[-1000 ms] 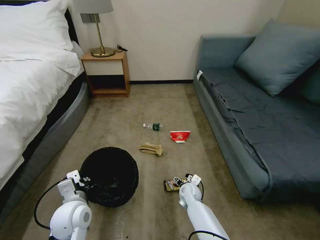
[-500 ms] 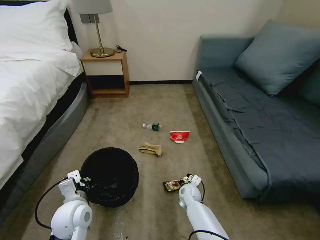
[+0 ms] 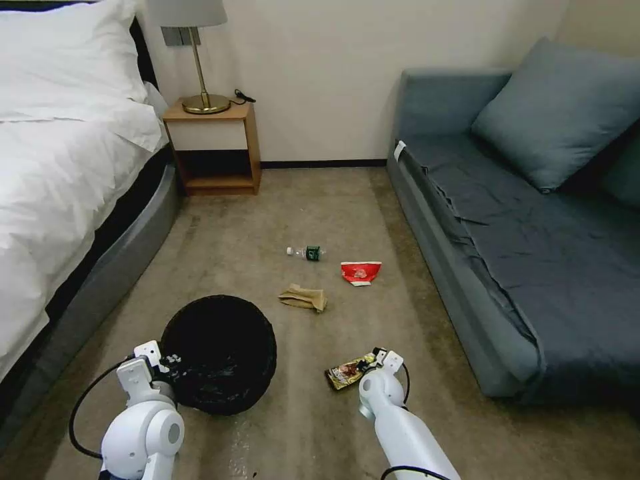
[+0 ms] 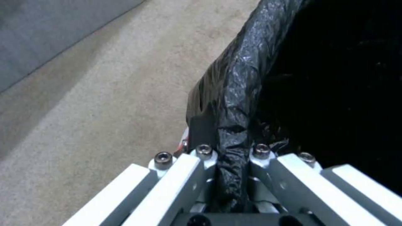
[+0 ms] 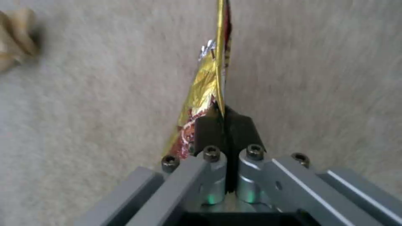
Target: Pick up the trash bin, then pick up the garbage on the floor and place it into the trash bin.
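The trash bin, lined with a crinkly black bag, stands on the carpet at my left. My left gripper is shut on its bag-covered rim. My right gripper is shut on the brown-yellow snack wrapper, which sticks out from the black pads with its edge up in the right wrist view. On the carpet farther ahead lie the crumpled brown paper bag, the red-and-white carton and the clear bottle with a green label.
A white bed runs along the left and a blue-grey sofa along the right. A wooden nightstand with a brass lamp stands at the back wall. Open carpet lies between them.
The snack wrapper has tilted and lifted at the right gripper's end, and the right gripper has shifted slightly. The left gripper and bin stay put.
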You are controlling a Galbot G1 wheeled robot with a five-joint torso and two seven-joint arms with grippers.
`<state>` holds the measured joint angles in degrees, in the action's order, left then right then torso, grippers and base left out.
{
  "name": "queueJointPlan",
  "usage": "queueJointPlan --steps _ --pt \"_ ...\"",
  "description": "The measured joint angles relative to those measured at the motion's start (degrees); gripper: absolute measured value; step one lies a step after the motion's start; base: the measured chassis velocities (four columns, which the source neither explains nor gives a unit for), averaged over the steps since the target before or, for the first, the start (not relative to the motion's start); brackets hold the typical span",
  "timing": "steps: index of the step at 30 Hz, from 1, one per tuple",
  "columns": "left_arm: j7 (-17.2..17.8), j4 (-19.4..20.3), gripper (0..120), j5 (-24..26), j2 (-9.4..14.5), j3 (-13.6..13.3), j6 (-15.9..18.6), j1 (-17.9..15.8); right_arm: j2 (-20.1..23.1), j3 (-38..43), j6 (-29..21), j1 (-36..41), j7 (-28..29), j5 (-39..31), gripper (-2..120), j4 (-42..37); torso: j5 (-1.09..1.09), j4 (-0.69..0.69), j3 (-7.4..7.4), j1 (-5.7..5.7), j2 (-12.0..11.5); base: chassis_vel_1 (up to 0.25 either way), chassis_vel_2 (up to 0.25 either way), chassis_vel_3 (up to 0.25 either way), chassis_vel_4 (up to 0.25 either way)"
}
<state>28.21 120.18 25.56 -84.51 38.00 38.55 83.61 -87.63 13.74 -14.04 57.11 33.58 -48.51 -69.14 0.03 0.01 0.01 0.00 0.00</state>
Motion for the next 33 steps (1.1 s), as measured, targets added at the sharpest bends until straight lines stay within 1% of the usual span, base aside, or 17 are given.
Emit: queueJointPlan --steps 4,5,6,9,10,11,14,16,17,19,21,22,24,26,27,30,33 --pt "0.0 0.13 2 -0.03 -0.04 -0.74 -0.1 -0.14 3.93 -0.69 -0.38 3.3 0.48 0.37 0 -10.16 0.0 0.01 0.0 0.0 0.0 0.0 0.0 0.0 0.0" --pt "0.01 0.13 2 -0.03 -0.03 -0.95 -0.13 -0.15 5.15 -0.95 -0.41 4.4 0.37 0.52 0 -13.74 -0.02 -0.02 0.0 0.0 0.0 0.0 0.0 0.0 0.0" --pt "0.01 0.13 2 -0.03 -0.03 -0.95 -0.13 -0.15 5.15 -0.95 -0.41 4.4 0.37 0.52 0 -13.74 -0.02 -0.02 0.0 0.0 0.0 0.0 0.0 0.0 0.0" --pt "-0.06 0.14 2 0.02 -0.02 -1.77 -0.16 -0.23 8.23 -2.19 -0.89 6.84 -0.2 -0.76 0 -25.63 -0.02 -0.01 0.0 0.0 0.0 0.0 0.0 0.0 0.0" --pt "0.0 0.1 2 0.0 -0.05 -2.0 -0.18 -0.27 9.7 -3.33 -1.25 7.65 -0.23 -2.7 0 -31.99 -0.01 -0.03 0.0 0.0 0.0 0.0 0.0 0.0 0.0" --pt "0.0 0.1 2 0.0 -0.05 -2.0 -0.18 -0.27 9.7 -3.33 -1.25 7.65 -0.23 -2.7 0 -31.99 -0.01 -0.03 0.0 0.0 0.0 0.0 0.0 0.0 0.0" --pt "0.0 -0.1 2 -0.06 -0.19 -3.12 -0.18 -0.28 12.31 -7.14 -1.7 7.44 0.1 -7.22 0 -45.43 -0.03 0.0 -0.01 0.0 0.0 0.0 0.0 0.0 0.0" --pt "-0.01 -0.12 2 -0.06 -0.21 -3.72 -0.18 -0.21 13.52 -10.64 -1.77 6.22 0.44 -9.61 0 -51.5 -0.04 -0.01 -0.01 0.0 0.0 0.0 0.0 0.0 0.0" --pt "-0.01 -0.12 2 -0.06 -0.21 -3.72 -0.18 -0.21 13.52 -10.64 -1.77 6.22 0.44 -9.61 0 -51.5 -0.04 -0.01 -0.01 0.0 0.0 0.0 0.0 0.0 0.0" --pt "-0.03 -0.12 2 -0.01 -0.2 -4.17 -0.22 -0.12 14.34 -14.95 -1.82 4.96 0.8 -11.09 0 -54.47 -0.03 -0.01 -0.01 0.0 0.0 0.0 0.0 0.0 0.0" --pt "-0.05 -0.03 2 0.08 -0.19 -4.49 -0.23 0.08 14.83 -20.14 -1.78 3.43 1.04 -11.27 0 -54.7 -0.03 -0.01 -0.01 0.0 0.0 0.0 0.0 0.0 0.0" --pt "-0.05 -0.03 2 0.08 -0.19 -4.49 -0.23 0.08 14.83 -20.14 -1.78 3.43 1.04 -11.27 0 -54.7 -0.03 -0.01 -0.01 0.0 0.0 0.0 0.0 0.0 0.0" --pt "-0.08 0.25 2 0.22 -0.32 -4.71 -0.23 0.29 14.85 -24.98 -0.94 1.96 1.23 -10.04 0 -52.07 -0.03 -0.01 -0.01 0.0 0.0 0.0 0.0 0.0 0.0" --pt "-0.11 0.61 2 0.3 -0.63 -4.91 -0.23 0.52 14.31 -30.25 0.7 0.36 1.22 -7.34 0 -47.42 -0.03 -0.01 -0.01 0.0 0.0 0.0 0.0 0.0 0.0" --pt "-0.11 0.61 2 0.3 -0.63 -4.91 -0.23 0.52 14.31 -30.25 0.7 0.36 1.22 -7.34 0 -47.42 -0.03 -0.01 -0.01 0.0 0.0 0.0 0.0 0.0 0.0" --pt "-0.11 1.26 2 0.3 -1.02 -5.03 -0.17 0.86 13.06 -36.02 2.54 -1.76 1.11 -3.17 0 -40.41 -0.03 0.0 -0.01 0.0 0.0 0.0 0.0 0.0 0.0" --pt "-0.12 1.7 2 0.3 -1.14 -5.08 -0.12 1.08 12.63 -37.83 3.15 -2.46 0.7 -0.83 0 -37.74 -0.03 0.0 -0.01 0.0 0.0 0.0 0.0 0.0 0.0"
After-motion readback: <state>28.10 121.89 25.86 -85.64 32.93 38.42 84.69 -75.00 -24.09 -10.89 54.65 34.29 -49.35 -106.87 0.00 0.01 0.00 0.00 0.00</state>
